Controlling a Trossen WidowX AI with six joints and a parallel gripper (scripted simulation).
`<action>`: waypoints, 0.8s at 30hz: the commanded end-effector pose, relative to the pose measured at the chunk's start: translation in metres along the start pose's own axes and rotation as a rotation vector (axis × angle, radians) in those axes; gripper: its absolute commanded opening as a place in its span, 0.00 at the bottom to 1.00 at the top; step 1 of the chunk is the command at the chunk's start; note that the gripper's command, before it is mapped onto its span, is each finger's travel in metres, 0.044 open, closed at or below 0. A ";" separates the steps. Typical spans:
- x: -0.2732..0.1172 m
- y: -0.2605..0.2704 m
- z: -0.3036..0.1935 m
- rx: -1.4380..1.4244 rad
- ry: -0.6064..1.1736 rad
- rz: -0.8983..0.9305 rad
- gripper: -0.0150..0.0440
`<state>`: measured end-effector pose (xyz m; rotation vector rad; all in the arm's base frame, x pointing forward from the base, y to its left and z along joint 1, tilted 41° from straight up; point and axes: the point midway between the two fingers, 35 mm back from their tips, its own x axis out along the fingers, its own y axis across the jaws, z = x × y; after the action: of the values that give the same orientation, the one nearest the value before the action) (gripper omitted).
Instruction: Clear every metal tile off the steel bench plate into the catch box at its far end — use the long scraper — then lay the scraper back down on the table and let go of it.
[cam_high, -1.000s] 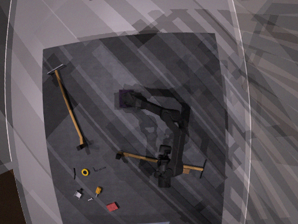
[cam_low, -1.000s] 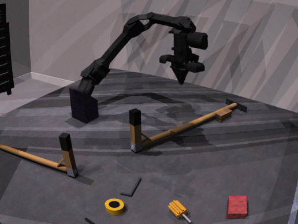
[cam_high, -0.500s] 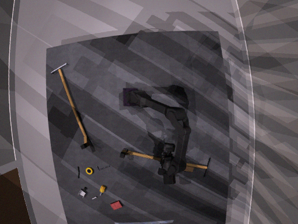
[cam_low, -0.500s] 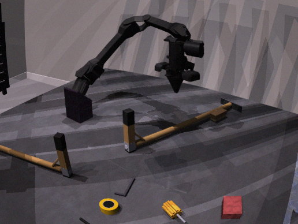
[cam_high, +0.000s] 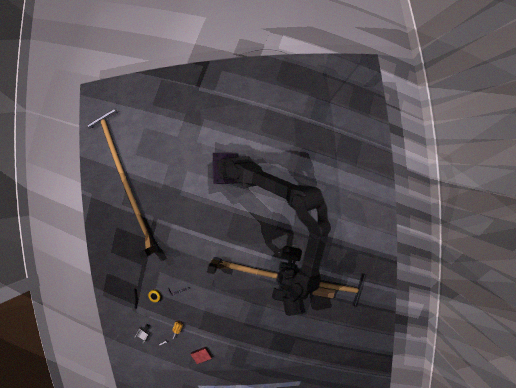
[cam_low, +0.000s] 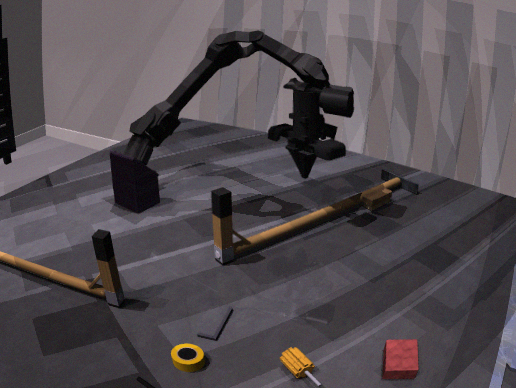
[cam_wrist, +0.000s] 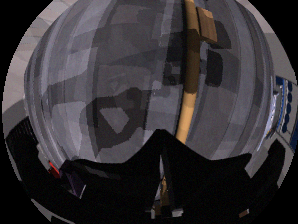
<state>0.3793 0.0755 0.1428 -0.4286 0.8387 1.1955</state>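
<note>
Blue-white bench edge (cam_high: 249, 385); cut off at the top view's bottom.

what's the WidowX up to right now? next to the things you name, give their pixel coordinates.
The gripper (cam_low: 305, 175) is shut and empty, hanging above the table (cam_high: 350, 200) (cam_low: 280, 305) near a wooden-handled scraper (cam_high: 250, 270) (cam_low: 305, 220) (cam_wrist: 188, 107) that lies there untouched. A second one (cam_high: 124, 179) (cam_low: 47, 272) lies off to the side. I can't make out the steel bench plate, any tiles or the catch box, so sweeping progress is unclear.

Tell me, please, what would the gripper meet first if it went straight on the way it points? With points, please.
Pointing down, the gripper (cam_high: 295, 286) (cam_low: 305, 175) (cam_wrist: 160, 132) would probably meet the wooden scraper handle (cam_high: 250, 270) (cam_low: 300, 223) (cam_wrist: 189, 102) below; depth is unclear, so it might pass beside it.
</note>
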 end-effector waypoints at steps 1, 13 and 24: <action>0.011 0.000 -0.001 0.008 0.003 0.000 0.25; 0.042 0.003 -0.001 0.016 0.000 0.001 0.25; 0.070 0.008 -0.001 0.024 -0.006 0.002 0.25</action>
<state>0.3810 0.1170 0.0974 -0.4091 0.8421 1.1906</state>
